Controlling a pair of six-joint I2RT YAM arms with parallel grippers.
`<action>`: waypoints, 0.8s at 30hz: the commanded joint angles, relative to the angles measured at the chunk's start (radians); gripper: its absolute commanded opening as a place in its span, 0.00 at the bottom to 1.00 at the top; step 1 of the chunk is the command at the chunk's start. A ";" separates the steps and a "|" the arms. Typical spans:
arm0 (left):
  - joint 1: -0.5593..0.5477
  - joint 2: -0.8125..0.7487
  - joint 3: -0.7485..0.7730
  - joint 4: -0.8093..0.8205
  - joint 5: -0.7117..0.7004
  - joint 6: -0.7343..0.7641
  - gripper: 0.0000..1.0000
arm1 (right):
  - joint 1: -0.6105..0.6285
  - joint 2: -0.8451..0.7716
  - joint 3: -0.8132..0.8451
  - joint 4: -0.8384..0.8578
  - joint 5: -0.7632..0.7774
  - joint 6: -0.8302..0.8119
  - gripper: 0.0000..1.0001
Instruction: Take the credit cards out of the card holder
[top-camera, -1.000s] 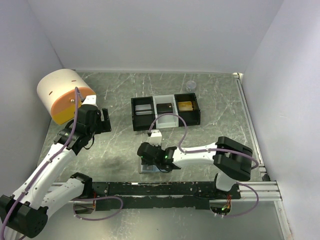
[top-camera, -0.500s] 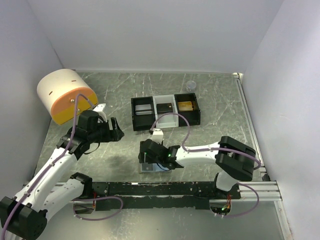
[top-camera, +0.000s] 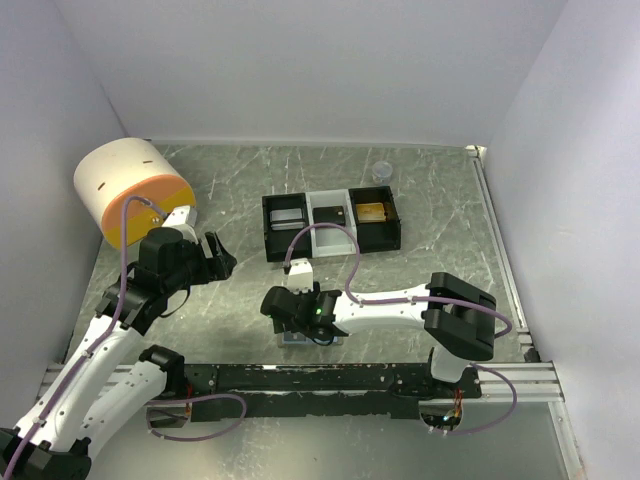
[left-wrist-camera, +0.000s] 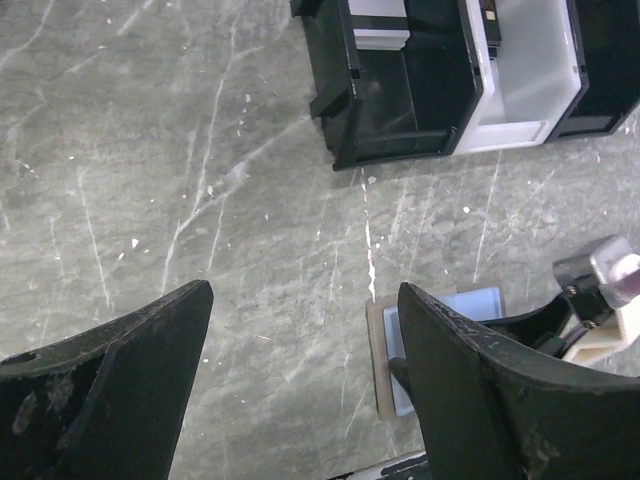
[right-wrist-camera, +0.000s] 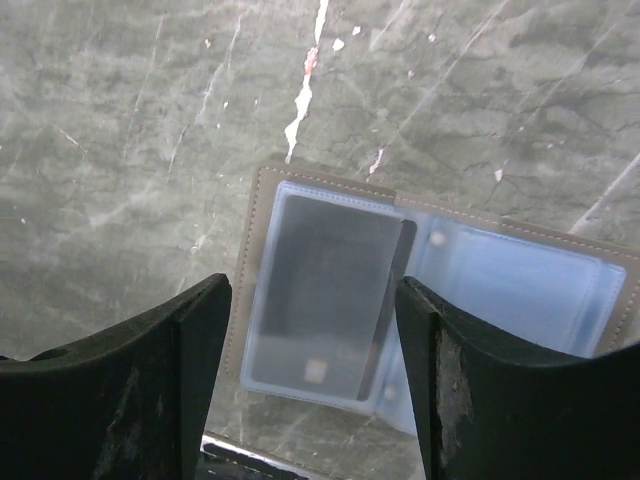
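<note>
The card holder (right-wrist-camera: 520, 290) lies open and flat on the table near the front rail, its pale blue lining up. A dark credit card (right-wrist-camera: 315, 300) sits in its left sleeve. My right gripper (right-wrist-camera: 312, 295) hangs open just above that card, one finger on either side, holding nothing. From above, the right gripper (top-camera: 285, 305) covers most of the card holder (top-camera: 300, 341). My left gripper (top-camera: 218, 256) is open and empty over bare table to the left. In its own view the left gripper (left-wrist-camera: 302, 292) sees the card holder (left-wrist-camera: 478, 300) at lower right.
A black-and-white three-compartment tray (top-camera: 268, 228) stands behind the holder with a card in each compartment; its near corner shows in the left wrist view as the tray (left-wrist-camera: 340, 110). A cream and orange cylinder (top-camera: 130, 190) stands far left. A small clear cup (top-camera: 381, 171) sits at the back.
The right gripper has opened wider and stayed over the holder's left sleeve. The left gripper has moved toward the middle and down a little, still open.
</note>
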 joint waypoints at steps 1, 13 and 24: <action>0.007 -0.002 0.025 -0.031 -0.064 -0.014 0.87 | 0.003 0.007 0.032 -0.101 0.084 0.014 0.67; 0.007 0.024 0.020 -0.018 -0.045 -0.006 0.86 | 0.002 0.074 -0.006 -0.002 -0.003 0.021 0.67; 0.007 0.027 0.017 -0.011 -0.043 -0.007 0.86 | 0.002 0.147 0.032 -0.065 0.001 0.024 0.70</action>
